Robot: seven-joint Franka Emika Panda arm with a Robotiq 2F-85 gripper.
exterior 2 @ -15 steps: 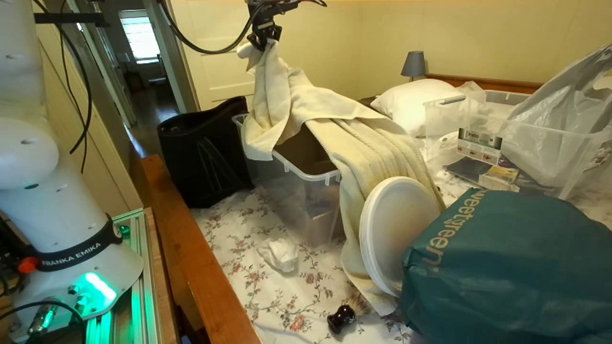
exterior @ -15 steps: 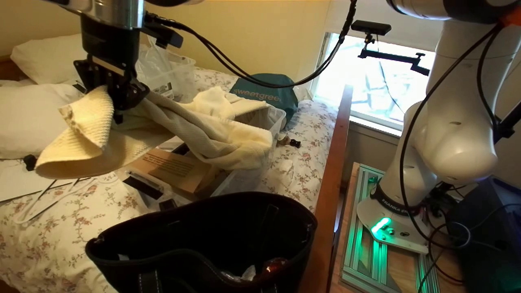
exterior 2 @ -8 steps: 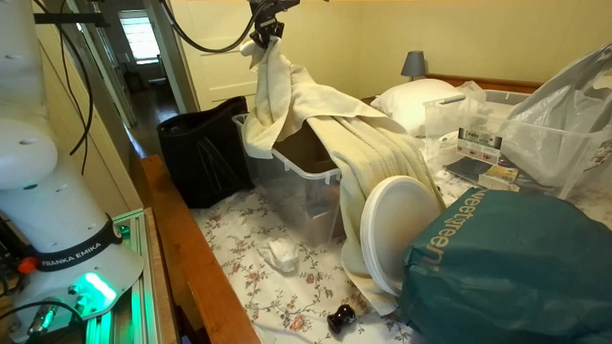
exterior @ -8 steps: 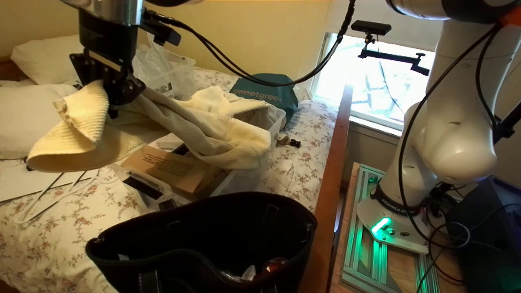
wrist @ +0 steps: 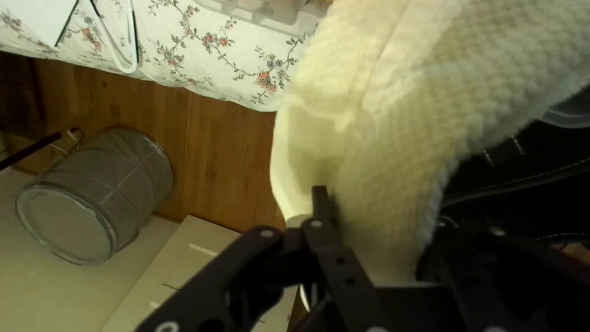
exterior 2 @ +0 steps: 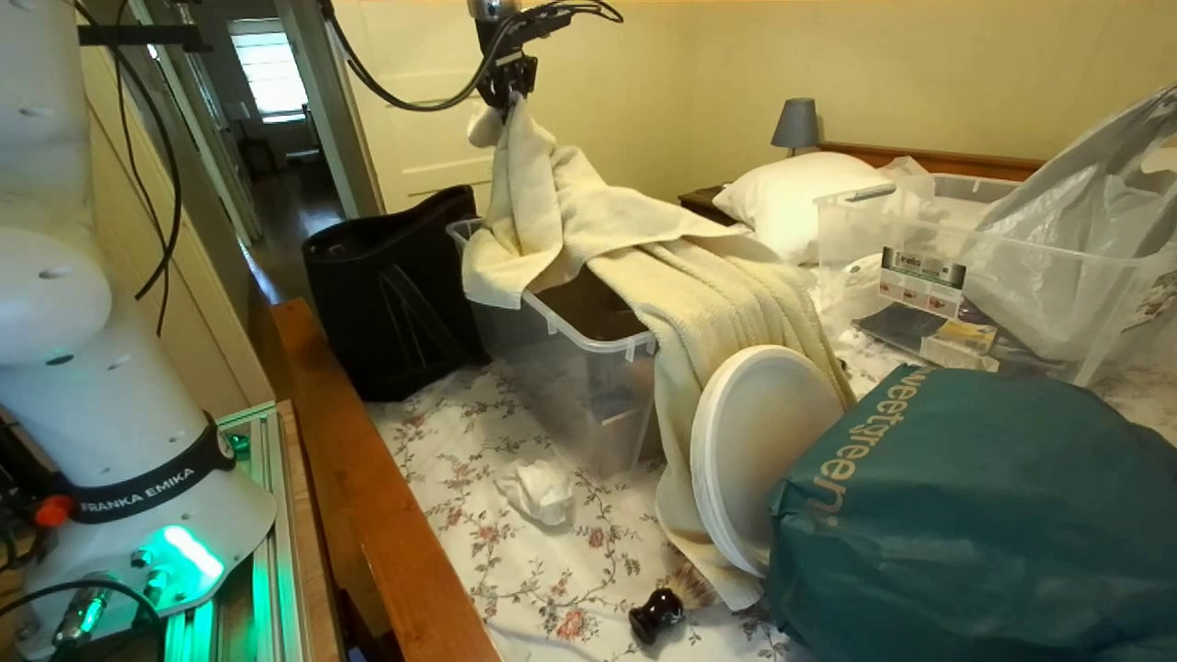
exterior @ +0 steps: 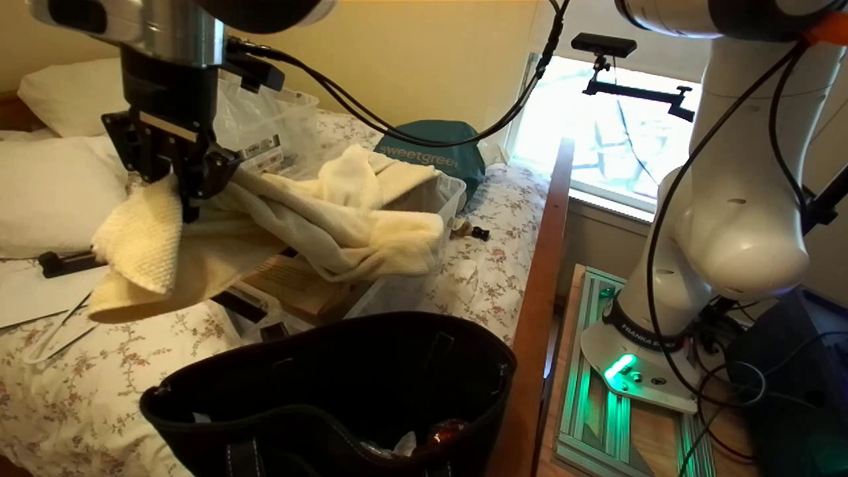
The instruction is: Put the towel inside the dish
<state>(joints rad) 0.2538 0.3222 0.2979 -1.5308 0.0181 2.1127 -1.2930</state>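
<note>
In an exterior view, the gripper (exterior 2: 508, 103), jaws opening on the far left part of the towel (exterior 2: 708, 280) draped across the clear box (exterior 2: 602, 395), holds it high, presumably so the near right end, hanging outside behind the white lid (exterior 2: 771, 455), can be drawn in.

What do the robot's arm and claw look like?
The arm is white and rounded, with a shiny silver section near the claw, black cables and a green light on its base. A black band there says FRANKA EMIKA in white letters. The claw is black, with jointed fingers and round bolts.
</note>
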